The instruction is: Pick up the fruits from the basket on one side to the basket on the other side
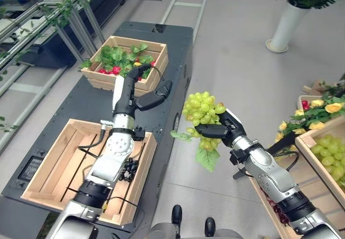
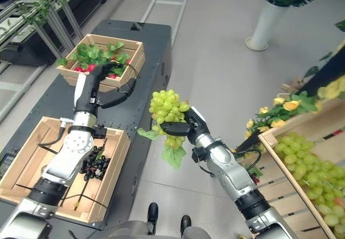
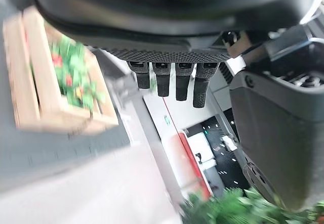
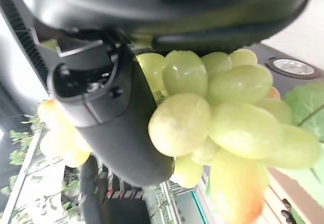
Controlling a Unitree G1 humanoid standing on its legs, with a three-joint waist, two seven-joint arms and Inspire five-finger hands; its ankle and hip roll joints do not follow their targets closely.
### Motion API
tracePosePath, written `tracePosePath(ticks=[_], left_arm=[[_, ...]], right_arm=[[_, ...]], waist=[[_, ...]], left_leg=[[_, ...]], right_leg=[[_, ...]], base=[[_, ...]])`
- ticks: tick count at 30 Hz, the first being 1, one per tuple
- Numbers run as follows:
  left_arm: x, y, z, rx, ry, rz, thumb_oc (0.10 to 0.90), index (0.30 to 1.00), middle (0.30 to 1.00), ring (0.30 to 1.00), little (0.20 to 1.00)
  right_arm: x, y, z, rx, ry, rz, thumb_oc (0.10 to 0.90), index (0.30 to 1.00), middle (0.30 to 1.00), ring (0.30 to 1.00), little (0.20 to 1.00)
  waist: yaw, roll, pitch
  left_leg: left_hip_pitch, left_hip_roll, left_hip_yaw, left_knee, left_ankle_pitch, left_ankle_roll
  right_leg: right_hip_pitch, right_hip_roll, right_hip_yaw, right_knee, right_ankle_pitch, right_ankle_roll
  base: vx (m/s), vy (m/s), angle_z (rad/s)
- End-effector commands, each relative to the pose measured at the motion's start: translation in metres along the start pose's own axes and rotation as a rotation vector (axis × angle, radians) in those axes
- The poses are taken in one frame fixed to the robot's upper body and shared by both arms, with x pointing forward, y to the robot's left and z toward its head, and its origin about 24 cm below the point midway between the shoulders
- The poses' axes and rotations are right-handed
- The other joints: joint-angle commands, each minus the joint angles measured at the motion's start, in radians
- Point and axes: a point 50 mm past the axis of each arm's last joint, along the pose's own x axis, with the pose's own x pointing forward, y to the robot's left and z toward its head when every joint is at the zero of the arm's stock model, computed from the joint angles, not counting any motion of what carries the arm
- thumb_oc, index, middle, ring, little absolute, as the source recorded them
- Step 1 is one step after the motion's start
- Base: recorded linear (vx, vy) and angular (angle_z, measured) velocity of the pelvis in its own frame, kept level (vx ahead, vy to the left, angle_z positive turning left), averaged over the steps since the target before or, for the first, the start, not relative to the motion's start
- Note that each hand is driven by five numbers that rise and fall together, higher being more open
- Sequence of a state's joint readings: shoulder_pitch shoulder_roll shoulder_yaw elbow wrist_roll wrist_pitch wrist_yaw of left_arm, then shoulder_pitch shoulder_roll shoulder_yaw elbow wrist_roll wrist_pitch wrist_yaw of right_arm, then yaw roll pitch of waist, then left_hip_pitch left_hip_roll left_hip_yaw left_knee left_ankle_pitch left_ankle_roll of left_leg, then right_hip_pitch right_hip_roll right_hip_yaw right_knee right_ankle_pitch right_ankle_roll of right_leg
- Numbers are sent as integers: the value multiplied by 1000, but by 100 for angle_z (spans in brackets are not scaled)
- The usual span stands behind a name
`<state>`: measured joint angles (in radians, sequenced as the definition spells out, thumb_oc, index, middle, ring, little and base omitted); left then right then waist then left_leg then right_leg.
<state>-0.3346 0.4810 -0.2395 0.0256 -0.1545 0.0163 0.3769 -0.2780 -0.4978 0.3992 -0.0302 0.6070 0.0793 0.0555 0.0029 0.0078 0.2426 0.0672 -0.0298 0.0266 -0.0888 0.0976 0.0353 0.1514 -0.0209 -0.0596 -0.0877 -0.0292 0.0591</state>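
Right wrist view: right hand (image 4: 109,115) curled round green grapes (image 4: 212,102), carried high to clear crate (image 1: 59,163) beyond; left hand (image 1: 141,85) loosely spread, empty.

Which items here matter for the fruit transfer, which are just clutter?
Job:
- green grape bunch, held in the right hand
- crate of green grapes on the robot's right
- near crate on the dark table, with dark grapes inside
- left hand, open

Clutter:
- far crate of leaves
- yellow flowers
- white planter
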Motion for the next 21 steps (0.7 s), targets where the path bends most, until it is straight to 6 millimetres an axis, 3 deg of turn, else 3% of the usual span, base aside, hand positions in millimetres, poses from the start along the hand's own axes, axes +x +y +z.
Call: tracePosePath(ticks=[1,6,11,21], left_arm=[[8,-2,18,-142,-153,30,800,900,900,900,900],[4,-14,12,-248,-123,-5,800,900,900,900,900],[2,-10,4,-263,-97,-14,800,900,900,900,900],[-3,-11,-13,-245,-30,-47,800,900,900,900,900]], right_arm=[[2,31,52,-37,-291,215,400,300,300,300,300],[-5,43,64,-165,-335,377,400,300,300,300,300],[-15,36,78,-251,-368,470,400,300,300,300,300],[-42,14,108,-346,-427,471,400,300,300,300,300]], waist=[[-14,-32,-162],[-30,-40,-155],[-50,-46,-148],[-114,-58,-120]], left_leg=[[40,-35,1,2,-146,-9],[56,-28,26,2,-161,-7],[64,-21,60,2,-169,-3],[75,-8,128,10,-186,2]], right_leg=[[-63,-2,-6,16,25,34],[-59,-2,9,19,20,40],[-67,2,36,25,24,47],[-86,13,102,36,37,58]], base=[[14,48,-27],[11,38,-21],[15,24,-18],[12,31,-27]])
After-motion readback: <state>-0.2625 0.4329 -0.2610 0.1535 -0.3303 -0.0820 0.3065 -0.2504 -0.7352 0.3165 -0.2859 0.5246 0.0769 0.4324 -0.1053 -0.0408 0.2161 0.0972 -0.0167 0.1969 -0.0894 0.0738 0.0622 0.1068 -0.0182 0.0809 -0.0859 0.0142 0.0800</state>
